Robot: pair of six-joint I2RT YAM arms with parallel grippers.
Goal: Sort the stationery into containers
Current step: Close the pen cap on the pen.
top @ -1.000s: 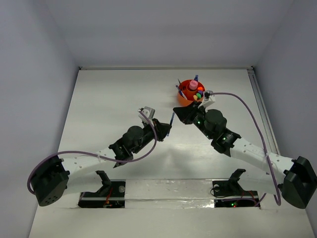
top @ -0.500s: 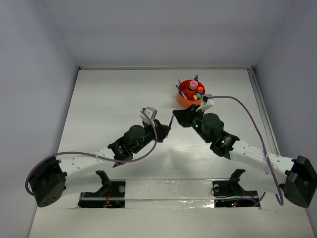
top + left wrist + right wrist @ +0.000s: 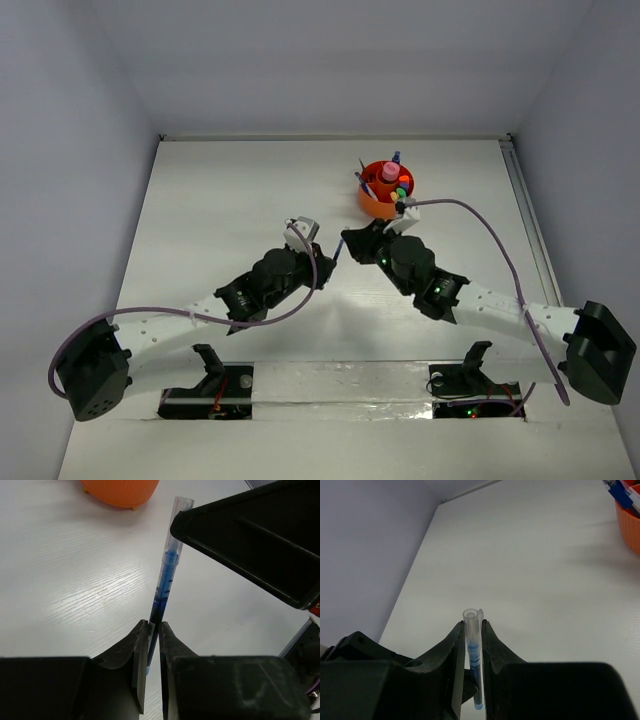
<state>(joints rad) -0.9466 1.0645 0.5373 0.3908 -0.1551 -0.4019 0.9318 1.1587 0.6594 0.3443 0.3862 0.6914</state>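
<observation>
Wrist views: left claw (image 3: 154,628) and right claw (image 3: 472,626) both clench one blue pen (image 3: 167,575).

No lettering, brand, number or sign can be read in any of the three views. The clear barrel of the blue pen (image 3: 166,575) and the ribbed wall of the orange tub (image 3: 120,487) show plain surfaces. The stationery (image 3: 392,180) standing in the tub is too small from overhead to show any print.
</observation>
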